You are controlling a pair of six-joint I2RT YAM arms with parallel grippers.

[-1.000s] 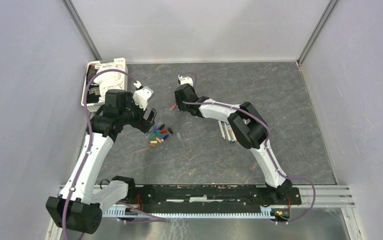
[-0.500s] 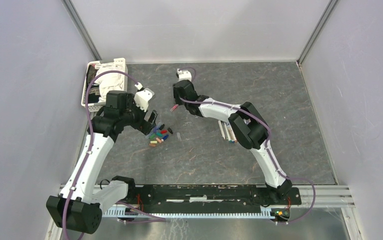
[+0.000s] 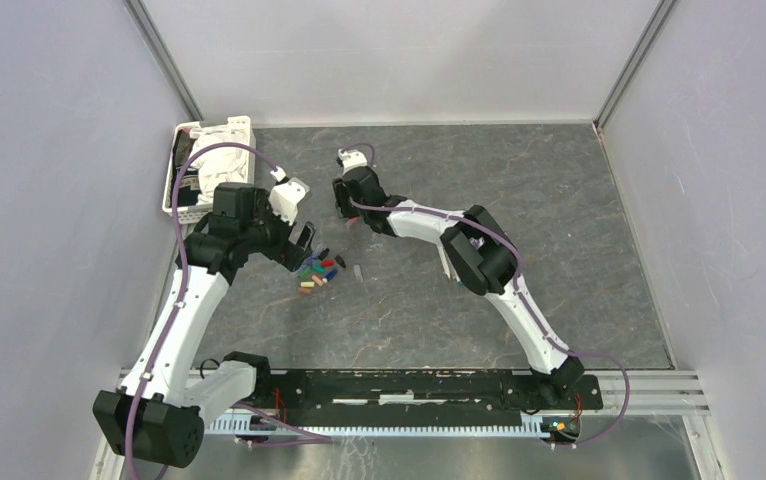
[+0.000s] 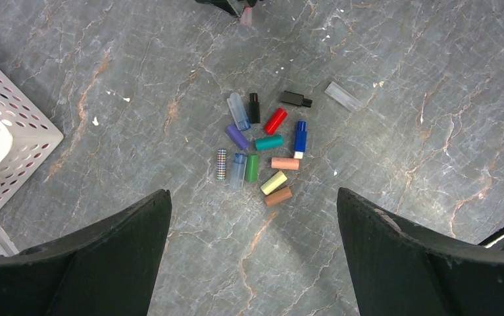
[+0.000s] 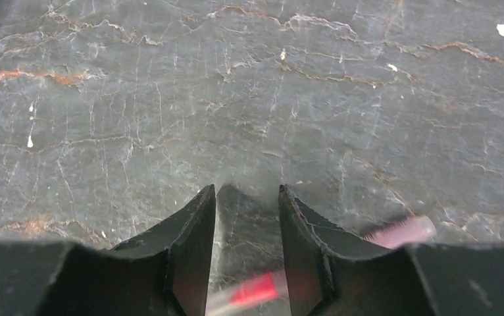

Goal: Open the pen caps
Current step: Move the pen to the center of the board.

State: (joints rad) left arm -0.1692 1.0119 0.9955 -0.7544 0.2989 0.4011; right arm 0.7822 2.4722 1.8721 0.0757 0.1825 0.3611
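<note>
Right end effector (image 5: 246, 191), now further left, reaches, part open, for a red pen (image 5: 252, 291) on the table, not yet held, likely for uncapping.

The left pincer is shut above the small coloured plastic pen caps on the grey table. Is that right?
No: the left pincer is wide open, above the small coloured plastic pen caps on the grey table; the left wrist view shows it.

Red pen (image 5: 252, 291) blurred, its middle hidden behind a finger (image 5: 305, 243) of the right gripper (image 5: 247, 189). Basket (image 4: 19, 131) cut off by the left wrist view's edge.
</note>
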